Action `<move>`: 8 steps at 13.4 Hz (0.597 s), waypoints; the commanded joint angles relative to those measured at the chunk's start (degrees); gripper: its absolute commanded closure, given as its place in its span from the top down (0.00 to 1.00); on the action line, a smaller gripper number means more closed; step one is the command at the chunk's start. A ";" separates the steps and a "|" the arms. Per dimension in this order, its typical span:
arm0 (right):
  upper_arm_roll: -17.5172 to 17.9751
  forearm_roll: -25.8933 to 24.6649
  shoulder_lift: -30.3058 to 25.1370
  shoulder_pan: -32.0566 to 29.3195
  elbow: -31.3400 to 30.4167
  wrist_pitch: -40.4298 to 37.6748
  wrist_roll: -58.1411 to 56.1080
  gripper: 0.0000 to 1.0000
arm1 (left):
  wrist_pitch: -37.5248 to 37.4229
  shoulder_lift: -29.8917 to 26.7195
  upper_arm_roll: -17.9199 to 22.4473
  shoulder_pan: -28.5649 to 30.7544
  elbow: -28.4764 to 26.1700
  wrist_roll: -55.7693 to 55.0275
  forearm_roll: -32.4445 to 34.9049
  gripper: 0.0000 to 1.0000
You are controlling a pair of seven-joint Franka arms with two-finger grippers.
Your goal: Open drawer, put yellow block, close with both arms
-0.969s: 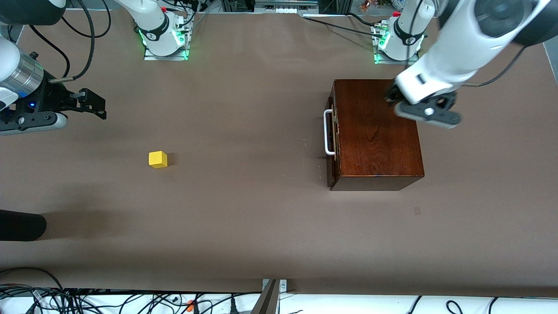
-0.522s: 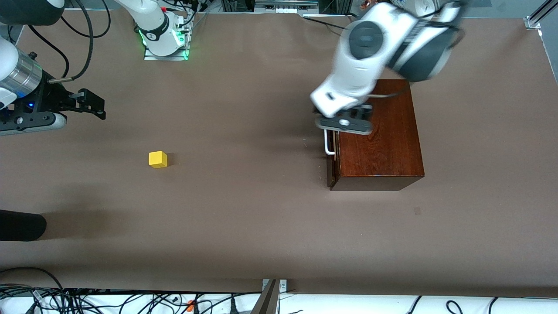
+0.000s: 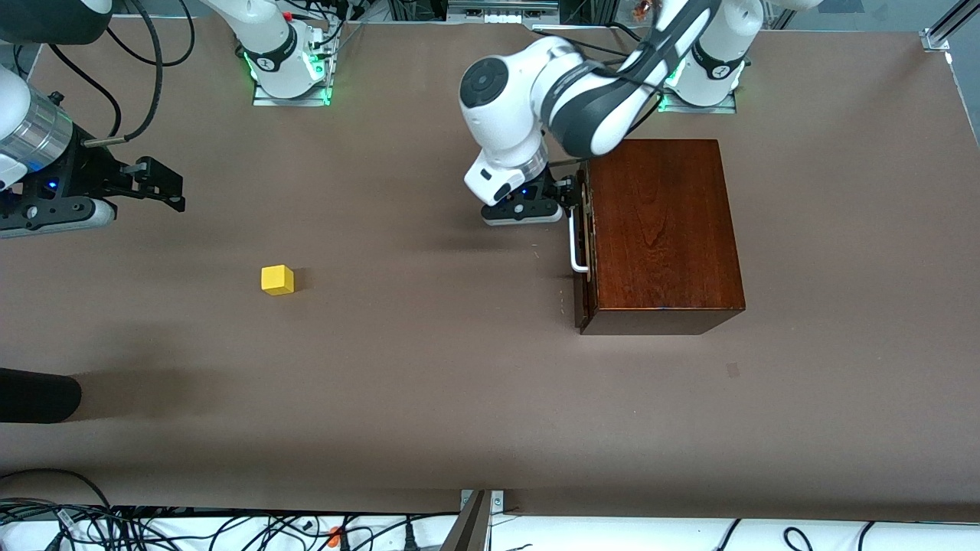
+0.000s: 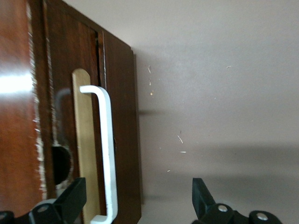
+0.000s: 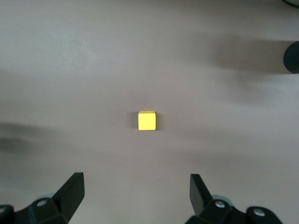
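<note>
The dark wooden box (image 3: pixel 662 229) stands toward the left arm's end of the table. Its drawer (image 4: pixel 120 116) is shut, with the white U-shaped handle (image 3: pixel 576 241) on its front. My left gripper (image 3: pixel 565 197) is in front of the drawer, open, at the handle's end farther from the front camera. In the left wrist view the handle (image 4: pixel 105 154) lies between the open fingers (image 4: pixel 70 201), untouched. The yellow block (image 3: pixel 277 279) sits on the table toward the right arm's end. My right gripper (image 3: pixel 174 190) hovers open and empty, with the block (image 5: pixel 146 121) ahead of its fingertips.
A black rounded object (image 3: pixel 38 396) lies at the table's edge at the right arm's end. Cables (image 3: pixel 153 528) run along the near edge. The arm bases (image 3: pixel 287 69) stand along the far edge. Brown table (image 3: pixel 429 344) spans between block and box.
My left arm has swung off the top of the box and come down in front of the drawer, by the handle. The right arm, block and box have not moved.
</note>
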 commanded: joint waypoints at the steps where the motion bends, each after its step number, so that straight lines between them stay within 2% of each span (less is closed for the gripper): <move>1: -0.03 1.16 0.76 -0.21 1.62 -0.36 0.36 1.00 | -1.46 1.83 0.64 -0.91 0.58 -1.97 2.08 1.00; 8: 0.05 1.16 0.76 -0.04 1.62 -0.27 0.36 1.00 | -1.46 3.06 1.17 -0.39 -2.24 -1.97 2.16 1.00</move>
